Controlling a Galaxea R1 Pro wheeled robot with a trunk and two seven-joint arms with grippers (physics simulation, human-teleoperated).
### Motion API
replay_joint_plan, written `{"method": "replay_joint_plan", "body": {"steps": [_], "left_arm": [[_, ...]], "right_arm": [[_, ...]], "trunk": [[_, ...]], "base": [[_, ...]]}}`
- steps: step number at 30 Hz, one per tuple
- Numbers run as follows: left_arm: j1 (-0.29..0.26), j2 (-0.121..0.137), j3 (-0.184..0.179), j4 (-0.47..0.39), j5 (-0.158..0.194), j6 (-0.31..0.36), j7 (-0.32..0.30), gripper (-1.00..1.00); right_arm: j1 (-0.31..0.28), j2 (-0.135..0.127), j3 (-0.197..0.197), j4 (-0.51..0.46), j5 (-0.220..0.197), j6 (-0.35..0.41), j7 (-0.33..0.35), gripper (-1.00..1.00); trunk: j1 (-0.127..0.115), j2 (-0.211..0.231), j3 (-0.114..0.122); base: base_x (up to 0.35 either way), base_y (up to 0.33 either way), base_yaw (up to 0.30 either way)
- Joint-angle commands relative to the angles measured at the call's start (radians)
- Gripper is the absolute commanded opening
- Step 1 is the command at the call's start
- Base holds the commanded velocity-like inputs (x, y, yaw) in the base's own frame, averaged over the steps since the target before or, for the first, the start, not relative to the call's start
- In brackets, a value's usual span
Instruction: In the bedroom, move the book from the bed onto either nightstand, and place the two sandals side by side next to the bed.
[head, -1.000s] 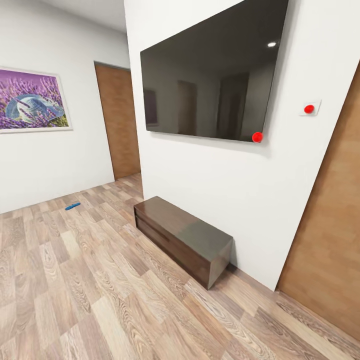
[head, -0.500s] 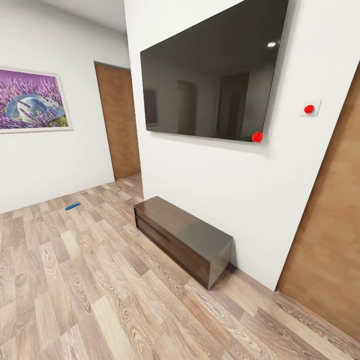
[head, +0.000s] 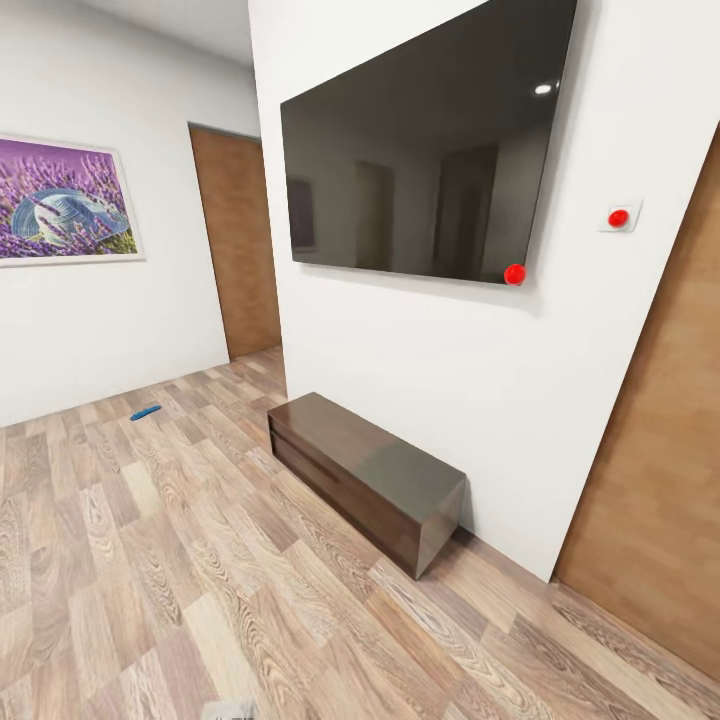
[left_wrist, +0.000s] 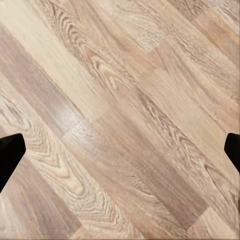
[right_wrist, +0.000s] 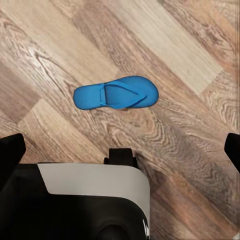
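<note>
- Sandal, thin flat bright blue flip-flop (right_wrist: 116, 93): lies strap-up on the wood plank floor (right_wrist: 190, 60) beneath the right arm, clear of the robot's white-and-black base (right_wrist: 85, 200) seen below it in the right wrist view.
- Second bright blue flip-flop sandal (head: 145, 412): head view, far off on the floor near the white wall bearing the purple lavender picture in a pale frame (head: 65, 200).
- Right gripper (right_wrist: 120, 150): dark fingertips (right_wrist: 9, 152) sit at opposite edges of the right wrist view, spread wide, grasping nothing.
- Left gripper (left_wrist: 120, 150): dark fingertips (left_wrist: 10, 150) likewise wide apart at the frame edges, released, bare planks between them.
- Head view, near wall: large black flat screen (head: 425, 150) mounted on white, small red dot (head: 514, 274) at its lower corner, red button on a white plate (head: 619, 217) beside it.
- Low long dark brown glossy cabinet (head: 365, 475) stands on the floor under the screen, against the wall.
- Brown doors: one at the far corner (head: 235, 240), another at the right edge (head: 660, 480).
</note>
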Motion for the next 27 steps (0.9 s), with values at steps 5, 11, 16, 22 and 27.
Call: {"method": "replay_joint_plan", "body": {"steps": [5, 11, 16, 22, 27], "left_arm": [[-0.008, 0.003, 0.001, 0.001, 0.032, -0.005, -0.001, 1.00], [-0.010, 0.005, 0.001, 0.006, 0.040, -0.011, -0.003, 1.00], [-0.010, 0.005, 0.001, 0.008, 0.042, -0.014, -0.005, 1.00], [-0.010, 0.005, 0.002, 0.008, 0.043, -0.014, -0.008, 1.00], [-0.010, 0.005, 0.001, 0.008, 0.043, -0.015, -0.008, 1.00]], "right_arm": [[-0.002, -0.046, -0.006, 0.002, 0.004, 0.007, -0.002, 1.00], [-0.008, -0.065, 0.012, -0.004, 0.193, 0.018, -0.001, 1.00], [-0.055, -0.066, 0.013, -0.049, 0.548, 0.009, 0.002, 1.00], [-0.086, -0.067, 0.006, -0.162, 0.665, 0.000, -0.004, 1.00], [-0.090, -0.067, -0.030, -0.180, 0.675, 0.000, -0.097, 1.00]], "trunk": [[0.000, -0.001, -0.001], [0.000, -0.001, -0.001], [0.000, -0.001, -0.001], [0.000, -0.001, -0.001], [0.000, -0.001, -0.001]], "base": [[0.000, 0.000, 0.000], [0.000, 0.000, 0.000], [0.000, 0.000, 0.000], [0.000, 0.000, 0.000], [0.000, 0.000, 0.000]]}}
